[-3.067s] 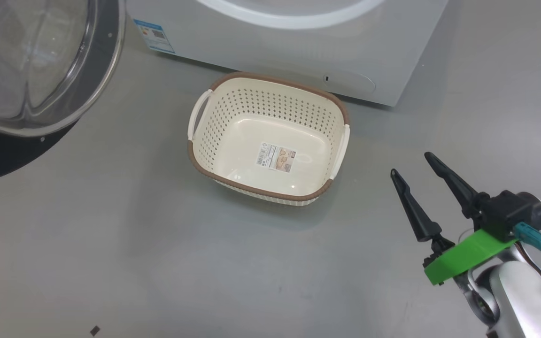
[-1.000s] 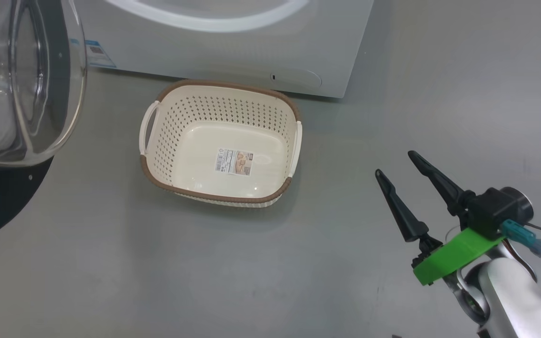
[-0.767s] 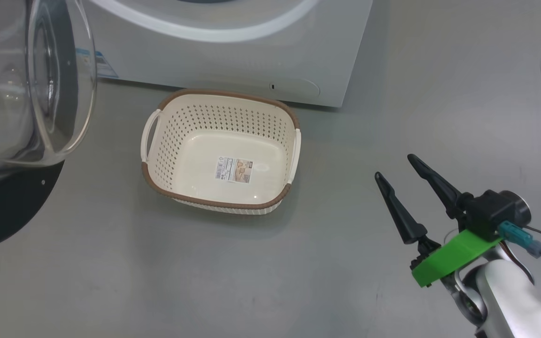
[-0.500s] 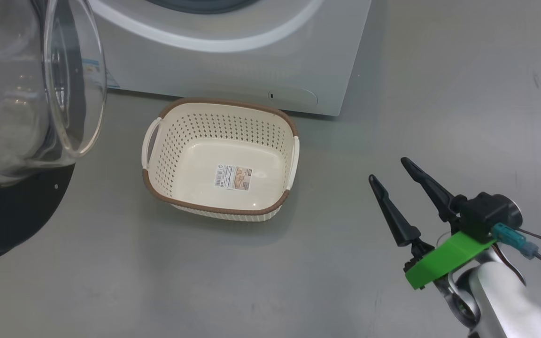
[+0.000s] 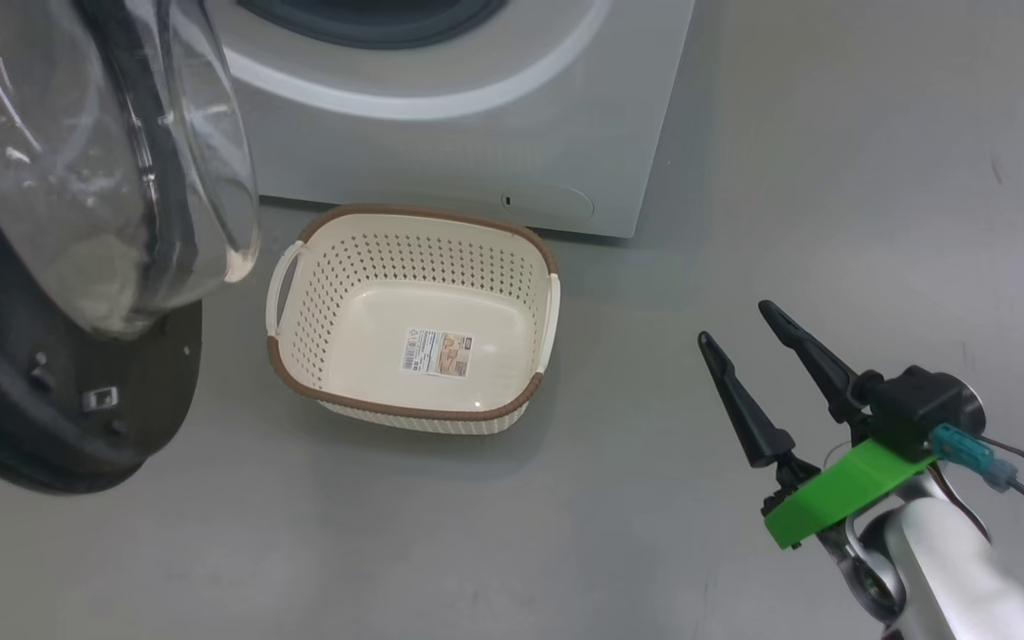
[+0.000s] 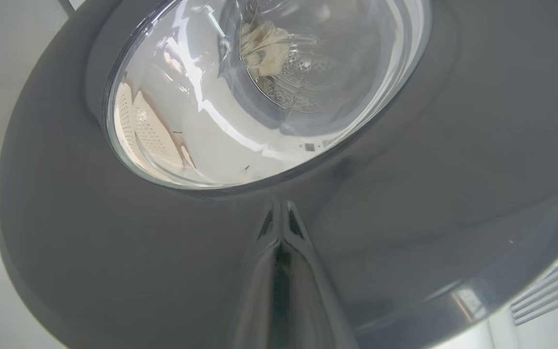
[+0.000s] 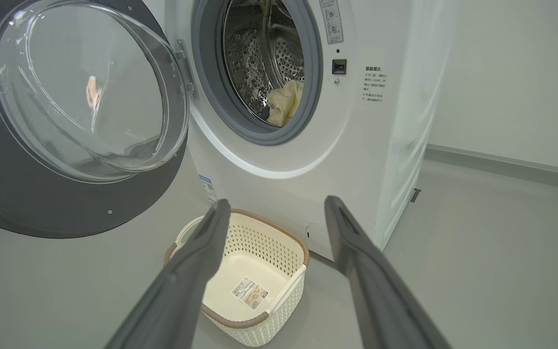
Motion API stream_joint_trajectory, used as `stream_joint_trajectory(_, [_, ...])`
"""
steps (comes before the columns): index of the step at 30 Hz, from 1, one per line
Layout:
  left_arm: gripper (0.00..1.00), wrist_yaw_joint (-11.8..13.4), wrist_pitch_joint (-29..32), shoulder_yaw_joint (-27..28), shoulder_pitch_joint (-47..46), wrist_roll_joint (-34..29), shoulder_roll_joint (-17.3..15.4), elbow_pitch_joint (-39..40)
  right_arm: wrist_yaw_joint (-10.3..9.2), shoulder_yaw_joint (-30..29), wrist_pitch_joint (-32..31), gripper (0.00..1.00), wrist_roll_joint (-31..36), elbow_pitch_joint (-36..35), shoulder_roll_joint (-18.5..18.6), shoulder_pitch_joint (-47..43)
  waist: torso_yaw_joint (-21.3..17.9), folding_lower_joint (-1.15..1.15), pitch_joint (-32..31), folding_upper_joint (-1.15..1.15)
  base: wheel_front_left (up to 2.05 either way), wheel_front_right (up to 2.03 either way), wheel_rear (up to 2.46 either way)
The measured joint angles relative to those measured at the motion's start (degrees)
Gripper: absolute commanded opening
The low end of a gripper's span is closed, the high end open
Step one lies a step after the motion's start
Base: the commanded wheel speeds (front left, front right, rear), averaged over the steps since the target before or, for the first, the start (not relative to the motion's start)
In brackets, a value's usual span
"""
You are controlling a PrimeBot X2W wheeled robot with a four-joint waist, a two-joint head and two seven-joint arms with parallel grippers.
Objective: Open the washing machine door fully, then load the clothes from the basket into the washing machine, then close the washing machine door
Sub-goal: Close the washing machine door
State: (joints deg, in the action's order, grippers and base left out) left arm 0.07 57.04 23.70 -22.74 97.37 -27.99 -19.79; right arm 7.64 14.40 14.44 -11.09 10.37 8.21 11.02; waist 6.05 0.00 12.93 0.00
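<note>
The washer (image 5: 476,133) stands on the grey floor (image 5: 388,551) with its door (image 5: 94,222) swung out on the left, the clear glass bowl bulging toward the machine and the dark ring behind it. Through the open mouth, ringed by the grey gasket (image 7: 259,133), you can see the steel drum (image 7: 255,48), and the clothes (image 7: 286,102) lie inside it as a pale cream bundle low against the front lip. The basket (image 5: 414,258) sits on the floor just in front of the washer's lower panel, upright, with nothing in it but the label (image 5: 436,351) stuck to its bottom; its left handle is near the lower edge of the door, and I can't say whether they touch. The right tool (image 5: 734,323) hangs over the floor well off to the basket's right, its two dark fingers spread wide and holding nothing, pointed roughly toward the washer. From the right wrist view the same open fingers frame the basket and the washer's front. The left tool (image 6: 279,215) is closed, its fingers pressed together with nothing between them, and the tip sits against the door's glossy outer ring just below the glass, or so it seems, as the sheen and reflections there make contact hard to judge.
</note>
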Motion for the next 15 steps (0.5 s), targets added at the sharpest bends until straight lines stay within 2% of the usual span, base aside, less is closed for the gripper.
stream_joint_trajectory(6, [0.0, 1.51, 1.04, -1.9, 2.08, 0.02, 2.2, 5.44, 0.0, -0.11, 0.0, 1.0, 0.0, -0.03, -0.88, -0.02, -0.48, 0.0, -0.66, 0.0, 0.0, 0.0, 0.0])
stream_joint_trajectory(15, [0.0, 1.55, 0.97, -4.27, 4.0, 0.56, 7.11, 9.69, 0.0, -0.44, 0.0, 1.0, 0.0, -0.1, -1.33, -0.07, -1.88, 0.0, -1.31, 0.0, 0.0, 0.0, 0.0])
